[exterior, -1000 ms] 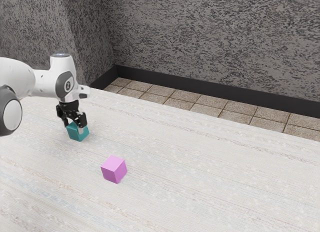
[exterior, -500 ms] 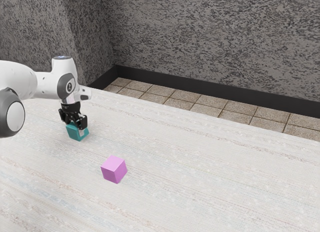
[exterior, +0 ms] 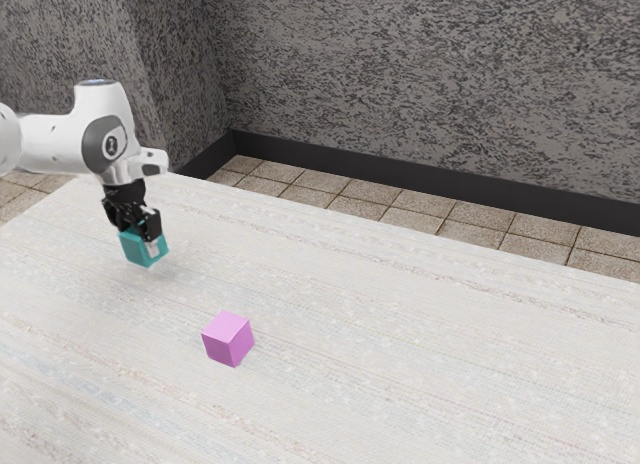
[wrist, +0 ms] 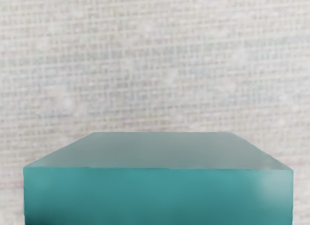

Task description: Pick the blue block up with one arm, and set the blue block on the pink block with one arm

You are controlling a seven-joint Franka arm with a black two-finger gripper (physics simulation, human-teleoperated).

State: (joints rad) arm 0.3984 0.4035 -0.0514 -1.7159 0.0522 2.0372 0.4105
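The hand (exterior: 139,231) clamps the blue block (exterior: 137,250) (its top hidden inside the grip).

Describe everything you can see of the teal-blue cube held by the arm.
The teal-blue cube is small, plain and matte, with crisp edges and flat faces, like plastic. The black two-finger tool is shut on its upper part; nothing else touches it. It hangs slightly tilted just above the pale textured table, apart from the pink cube toward the exterior view's right.
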